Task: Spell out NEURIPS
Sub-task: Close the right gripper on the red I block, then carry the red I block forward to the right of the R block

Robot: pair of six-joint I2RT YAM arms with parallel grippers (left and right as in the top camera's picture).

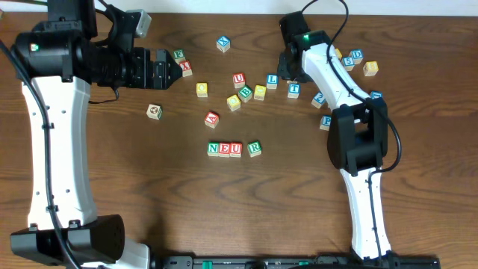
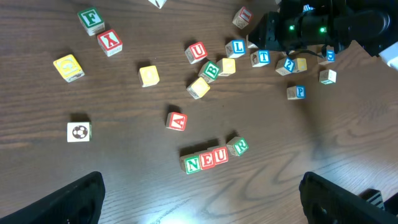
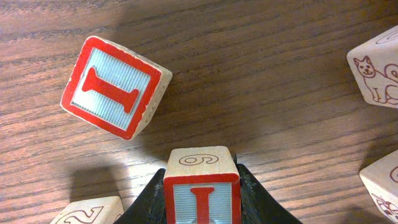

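The table's (image 1: pixel 149 209) far edge runs just behind the right gripper (image 3: pixel 201 196), so there is little room on that side. Ahead of its fingers (image 3: pixel 254 199) in the wrist view lies a band of bare wood. The other I cube (image 3: pixel 115 87) sits tilted ahead and to the left, apart from them, and a cat cube (image 3: pixel 376 78) is off at the right edge.

The right fingers are clamped on the I cube (image 3: pixel 201 186), one black finger flat against each side, with the red I facing the camera.

Seen from overhead, the NEU row (image 1: pixel 225 149) is well apart from these fingers, nearer the arm bases and to their left. The R cube (image 1: pixel 255 148) stands just right of the row, slightly turned with a small gap. Beyond R the wood is open as far as the right arm. The P cube (image 1: pixel 326 121) lies close beside that arm.

The left gripper (image 2: pixel 200 193) hangs with fingers (image 2: pixel 74 199) spread wide, holding and touching nothing. Bare wood lies between them, and the NEU row is just ahead.
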